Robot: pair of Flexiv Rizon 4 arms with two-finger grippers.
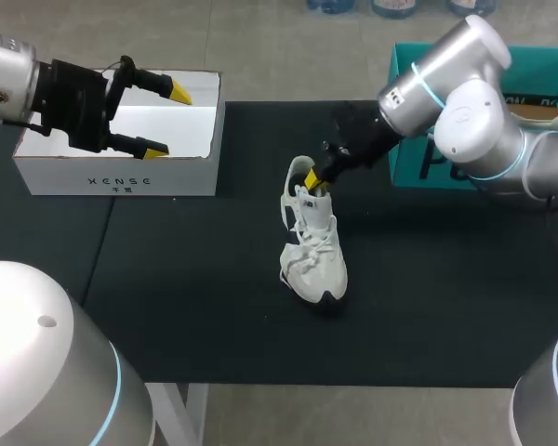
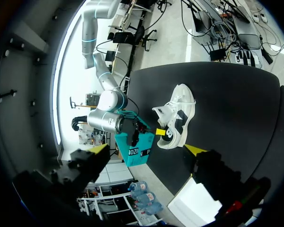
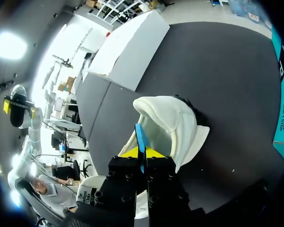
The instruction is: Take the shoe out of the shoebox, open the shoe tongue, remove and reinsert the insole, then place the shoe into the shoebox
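The white shoe (image 1: 312, 251) stands upright on the black mat, toe toward the front edge. My right gripper (image 1: 314, 180) is at its heel opening, shut on a thin blue insole (image 3: 140, 138) seen edge-on between the yellow fingertips (image 3: 130, 152). The shoe's white heel collar lies just ahead of the right gripper (image 3: 142, 153). The white shoebox (image 1: 121, 177) sits at the back left. My left gripper (image 1: 158, 118) hangs open above it, holding nothing. From the left gripper (image 2: 147, 149), the shoe (image 2: 179, 113) shows far ahead.
A teal box (image 1: 417, 160) stands at the back right, partly behind my right arm. The black mat (image 1: 428, 297) covers the table around the shoe. The shoebox's white wall (image 3: 130, 52) lies beyond the shoe in the right wrist view.
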